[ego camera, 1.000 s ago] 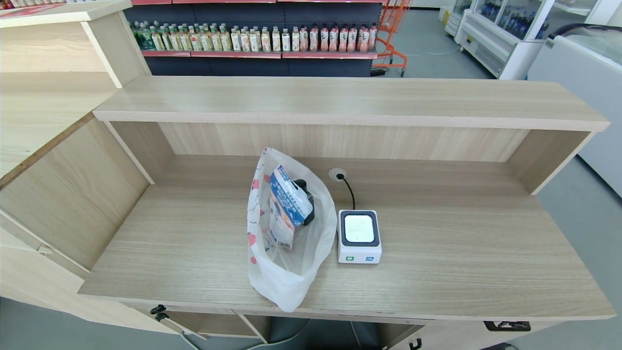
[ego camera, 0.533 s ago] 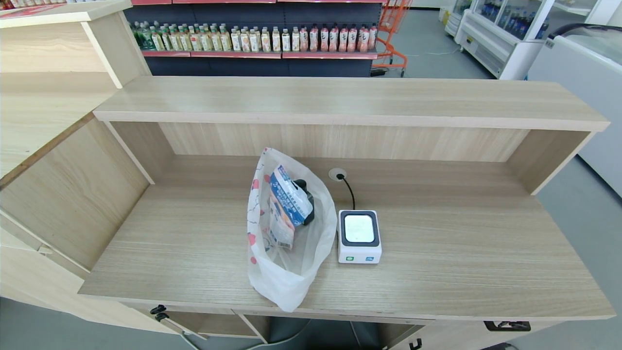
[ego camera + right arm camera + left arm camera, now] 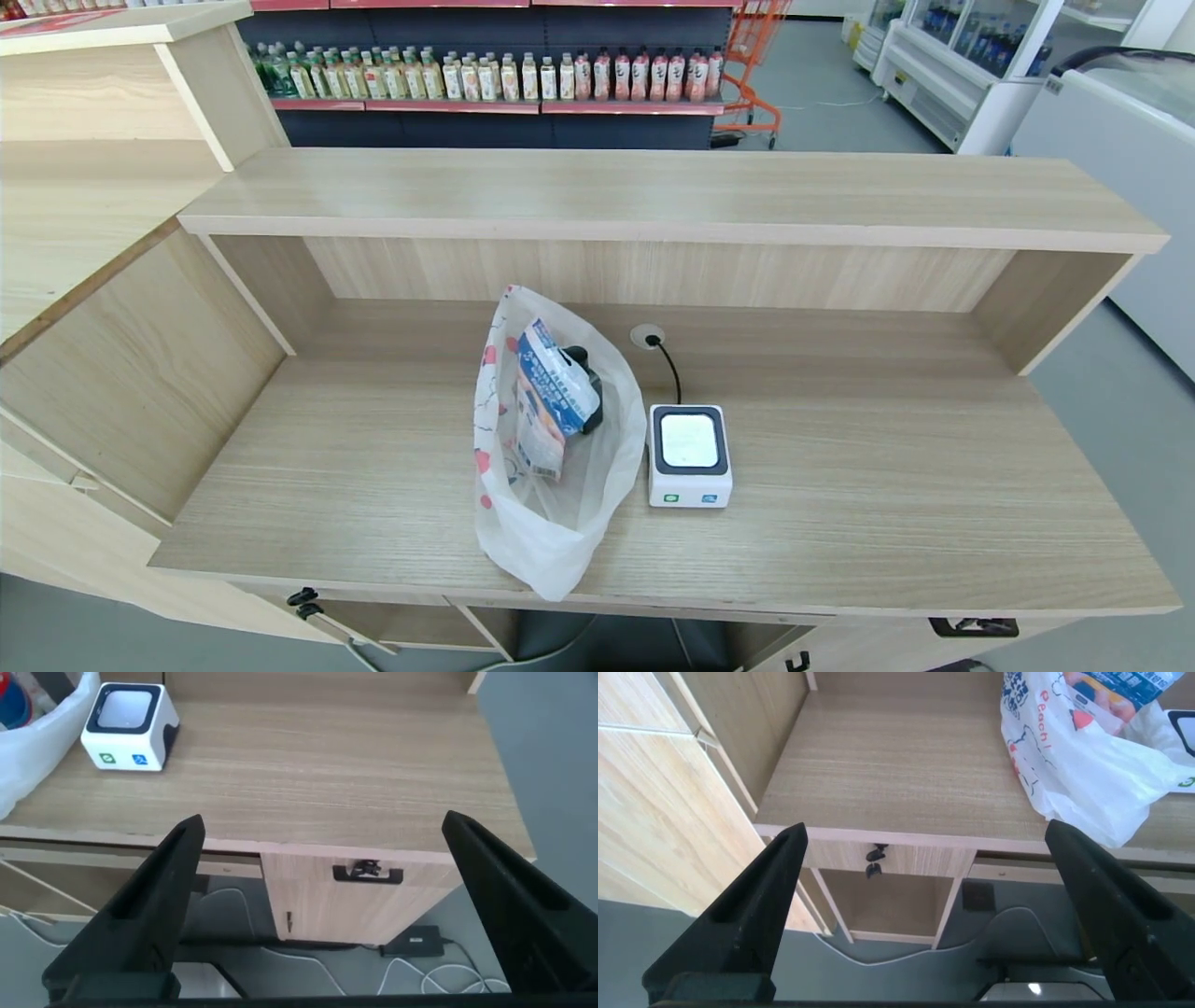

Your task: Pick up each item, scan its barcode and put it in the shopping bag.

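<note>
I see the bag (image 3: pixel 551 532) on the counter (image 3: pixel 887 485) just left of the scanner (image 3: pixel 690 455), a packet (image 3: pixel 549 401) standing inside it. Left jaws and right jaws are spread wide, empty; both hang nearer me than the scanner.

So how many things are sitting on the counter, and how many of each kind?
Shopping bag: 1
Snack packet inside the bag: 1
Black item behind the packet, inside the bag: 1
Scanner: 1
Total: 4
</note>
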Controlling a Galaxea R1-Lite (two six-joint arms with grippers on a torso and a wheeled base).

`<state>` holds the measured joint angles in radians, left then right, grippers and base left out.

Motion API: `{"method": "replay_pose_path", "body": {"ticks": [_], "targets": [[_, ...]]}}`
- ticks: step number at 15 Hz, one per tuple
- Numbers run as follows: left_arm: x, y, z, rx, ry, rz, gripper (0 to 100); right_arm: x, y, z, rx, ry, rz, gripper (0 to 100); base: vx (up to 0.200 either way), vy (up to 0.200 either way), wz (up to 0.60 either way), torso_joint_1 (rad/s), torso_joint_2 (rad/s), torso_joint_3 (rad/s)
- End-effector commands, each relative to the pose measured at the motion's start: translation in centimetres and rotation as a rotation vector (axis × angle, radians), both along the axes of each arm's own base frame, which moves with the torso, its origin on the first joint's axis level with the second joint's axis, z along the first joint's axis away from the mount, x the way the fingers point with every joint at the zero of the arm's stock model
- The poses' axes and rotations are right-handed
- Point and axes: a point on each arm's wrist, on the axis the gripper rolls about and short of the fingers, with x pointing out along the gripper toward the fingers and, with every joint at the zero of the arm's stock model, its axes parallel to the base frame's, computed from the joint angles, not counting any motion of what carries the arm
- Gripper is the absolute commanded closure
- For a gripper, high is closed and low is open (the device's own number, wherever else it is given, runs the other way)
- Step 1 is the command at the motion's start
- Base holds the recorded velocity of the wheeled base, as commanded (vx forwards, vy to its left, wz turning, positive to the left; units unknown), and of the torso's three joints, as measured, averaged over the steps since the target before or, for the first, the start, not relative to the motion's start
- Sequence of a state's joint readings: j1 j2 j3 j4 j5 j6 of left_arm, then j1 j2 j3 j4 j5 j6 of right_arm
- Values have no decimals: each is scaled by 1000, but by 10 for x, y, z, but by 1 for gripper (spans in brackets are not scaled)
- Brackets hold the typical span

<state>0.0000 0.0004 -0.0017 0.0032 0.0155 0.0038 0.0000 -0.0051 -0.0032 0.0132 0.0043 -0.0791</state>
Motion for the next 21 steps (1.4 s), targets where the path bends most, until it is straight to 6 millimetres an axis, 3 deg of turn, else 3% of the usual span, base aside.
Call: {"method": "replay_pose_path", "body": {"ticks": [1,7,8,21], "targets": [[0,0,0,1,0,0,0,0,0,0,-1,6,0,0,0,-200,0,12,7,7],[0,0,0,-2,0,1,0,0,0,0,4,6,0,0,0,-33,0,1,0,0],[0,0,0,-2,0,1,0,0,0,0,-4,6,0,100,0,0,0,0,0,0],[0,0,0,-4,0,1,0,0,0,0,-4,7,0,100,0,0,0,0,0,0]]}}
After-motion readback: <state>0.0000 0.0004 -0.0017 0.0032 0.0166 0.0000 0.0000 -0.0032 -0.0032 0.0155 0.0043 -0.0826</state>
